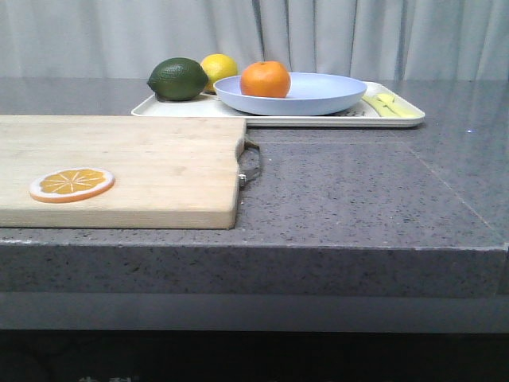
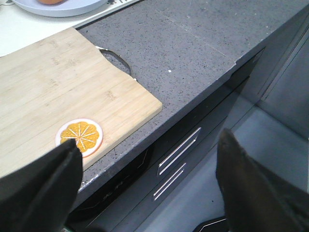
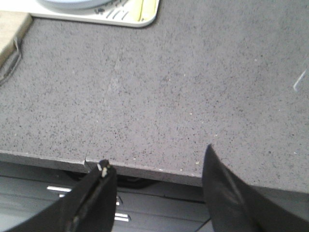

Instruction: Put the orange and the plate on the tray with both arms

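The orange [image 1: 265, 79] sits in the pale blue plate [image 1: 318, 99], and the plate rests on the white tray [image 1: 390, 121] at the back of the counter. The plate's edge [image 2: 63, 8] and the tray corner [image 3: 140, 19] show in the wrist views. Neither arm shows in the front view. My left gripper [image 2: 147, 140] is open and empty, off the counter's front edge near the cutting board's corner. My right gripper [image 3: 157, 157] is open and empty at the counter's front edge, well short of the tray.
A wooden cutting board [image 1: 143, 167] with a metal handle lies front left and carries a flat orange slice [image 1: 71, 184]. A dark green fruit [image 1: 178, 79], a yellow lemon [image 1: 221, 68] and a pale yellow item [image 1: 391, 104] also lie on the tray. Cabinet drawers [image 2: 178, 154] lie below the counter edge.
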Available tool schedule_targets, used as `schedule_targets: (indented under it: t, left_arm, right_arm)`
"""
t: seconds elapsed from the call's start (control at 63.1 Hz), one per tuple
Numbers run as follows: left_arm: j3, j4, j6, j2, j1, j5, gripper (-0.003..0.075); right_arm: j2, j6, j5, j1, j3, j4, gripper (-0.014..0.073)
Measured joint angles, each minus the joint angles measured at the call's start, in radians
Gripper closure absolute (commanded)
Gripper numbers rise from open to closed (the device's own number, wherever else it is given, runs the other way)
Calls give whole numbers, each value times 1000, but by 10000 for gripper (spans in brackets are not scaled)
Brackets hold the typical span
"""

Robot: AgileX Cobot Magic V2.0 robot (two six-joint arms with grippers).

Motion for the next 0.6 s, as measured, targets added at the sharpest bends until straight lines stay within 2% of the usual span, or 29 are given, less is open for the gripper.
schedule_targets:
  t: [0.111,0.222,0.269,0.507,0.571,0.602]
  left_arm:
    - [0,0,0,0,0,0,178]
    - [0,0,0,0,0,0,258]
    - [0,0,0,0,0,0,320]
    - [0,0,0,0,0,0,665]
    - [0,0,0,0,0,0,737]
    - [0,0,0,0,0,0,737]
  right_arm:
    - [-37,0,-6,0,21,0,169]
    - [-39,0,-16,0,26,0,195]
    - [-41,0,-18,0,26,0,244]
    - [-41,0,-18,0,26,0,606]
    - [-41,2,-18,0,26,0,668]
    - [-41,2,-18,0,26,0,663]
